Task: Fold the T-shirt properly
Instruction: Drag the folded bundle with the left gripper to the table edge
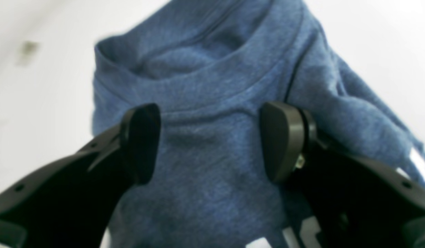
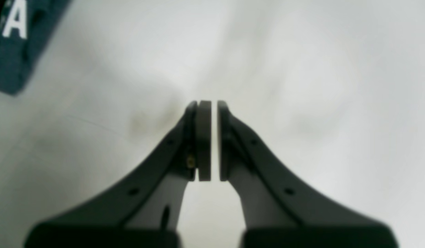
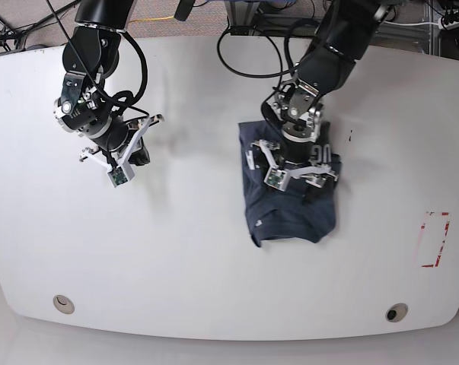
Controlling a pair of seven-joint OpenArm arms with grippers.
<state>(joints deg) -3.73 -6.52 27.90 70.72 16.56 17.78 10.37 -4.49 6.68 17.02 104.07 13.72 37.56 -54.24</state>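
Left wrist view, T-shirt (image 1: 212,137) collar, base hides it

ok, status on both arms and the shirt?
Left gripper part open around the T-shirt, near the collar, carrying it along. Right gripper shut, empty, off to the side over bare table. T-shirt bunched. Nothing in the way.

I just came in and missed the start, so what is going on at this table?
A two-armed robot is folding a dark blue T-shirt on a white table. The shirt is already a compact folded bundle near the middle. The left gripper has its fingers part open around it just below the collar, holding it and moving it. The right gripper is shut and empty, off to the side over bare table, away from the shirt.
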